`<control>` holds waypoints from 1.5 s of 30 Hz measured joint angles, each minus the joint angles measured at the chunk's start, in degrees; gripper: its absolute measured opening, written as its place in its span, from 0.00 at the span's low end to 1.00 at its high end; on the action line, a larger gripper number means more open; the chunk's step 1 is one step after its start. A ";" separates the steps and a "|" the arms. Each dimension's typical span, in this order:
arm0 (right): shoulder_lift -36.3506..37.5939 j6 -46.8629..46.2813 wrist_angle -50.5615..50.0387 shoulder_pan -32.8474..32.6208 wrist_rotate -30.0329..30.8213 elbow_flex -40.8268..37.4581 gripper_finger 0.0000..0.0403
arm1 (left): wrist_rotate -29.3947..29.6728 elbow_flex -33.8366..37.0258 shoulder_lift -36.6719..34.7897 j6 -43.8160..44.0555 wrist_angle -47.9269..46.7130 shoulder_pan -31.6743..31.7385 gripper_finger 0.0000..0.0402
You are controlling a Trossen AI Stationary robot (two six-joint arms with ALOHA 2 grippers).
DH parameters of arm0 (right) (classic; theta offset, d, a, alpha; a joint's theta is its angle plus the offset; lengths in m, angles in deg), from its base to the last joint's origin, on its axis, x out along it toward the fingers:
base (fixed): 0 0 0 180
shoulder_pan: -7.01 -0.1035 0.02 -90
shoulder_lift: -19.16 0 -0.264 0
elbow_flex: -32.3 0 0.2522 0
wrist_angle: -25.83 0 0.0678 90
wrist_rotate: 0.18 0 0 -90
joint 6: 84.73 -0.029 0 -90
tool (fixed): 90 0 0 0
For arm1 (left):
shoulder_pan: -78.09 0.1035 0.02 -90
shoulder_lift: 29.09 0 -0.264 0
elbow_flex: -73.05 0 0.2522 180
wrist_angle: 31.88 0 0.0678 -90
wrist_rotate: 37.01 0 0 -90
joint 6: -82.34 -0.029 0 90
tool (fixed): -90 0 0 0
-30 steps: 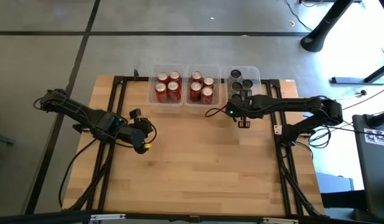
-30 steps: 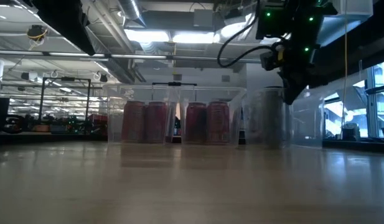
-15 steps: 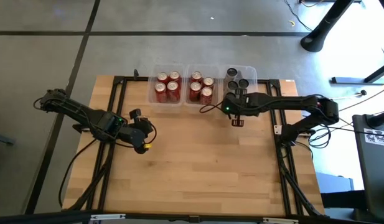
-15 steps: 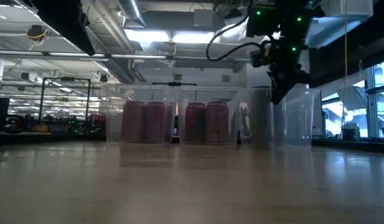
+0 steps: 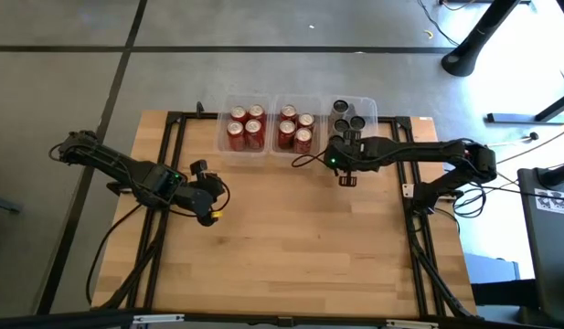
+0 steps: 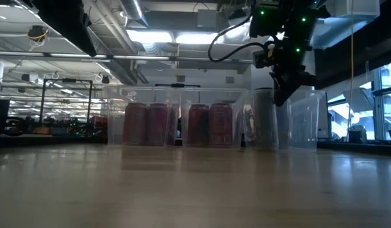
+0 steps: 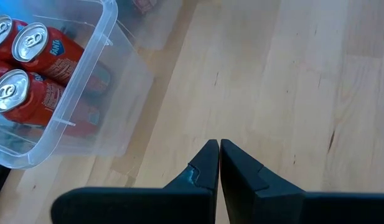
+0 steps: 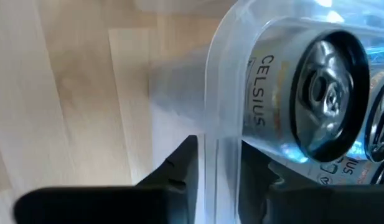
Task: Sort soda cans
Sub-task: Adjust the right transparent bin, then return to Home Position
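Right hand (image 8: 216,168) straddles bin wall (image 8: 220,134); cans (image 8: 304,99) inside.

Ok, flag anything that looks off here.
The right gripper straddles the wall of the clear plastic rectangular bin holding silver-bodied drink cans, a finger on each side, instead of around a can. Red-bodied cans stand upright. Left gripper waits, shut.

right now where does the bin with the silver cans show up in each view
High view: bin with the silver cans, rightmost of three at the table's far edge.
Low view: right of the red cans, under the right gripper.
Left wrist view: not in it.
Right wrist view: its rim sits between the open fingers.
Shared landmark: the right gripper at its near rim.
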 joint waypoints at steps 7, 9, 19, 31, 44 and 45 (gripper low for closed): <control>1.59 -4.88 -8.38 0.00 -0.46 3.73 0.35 | 0.01 0.00 0.01 -0.45 -0.02 0.01 0.02; 1.76 -6.43 -12.91 0.00 -2.22 6.63 0.37 | 0.02 0.00 0.01 -0.97 0.00 0.02 0.02; 5.47 -14.08 -20.05 -0.80 -18.75 20.23 0.35 | -0.01 0.00 -0.70 -7.08 4.51 0.08 0.01; 23.51 -7.65 20.51 -0.66 -33.05 -0.53 0.02 | -9.37 11.99 -18.50 -19.89 30.22 8.38 0.00; 42.00 -15.76 45.54 -0.68 -42.51 -25.00 0.01 | -25.68 32.50 -36.52 -22.76 57.97 14.60 0.00; 43.46 -16.78 46.03 -0.68 -42.49 -26.47 0.02 | -26.23 33.80 -37.19 -22.72 59.50 14.89 0.00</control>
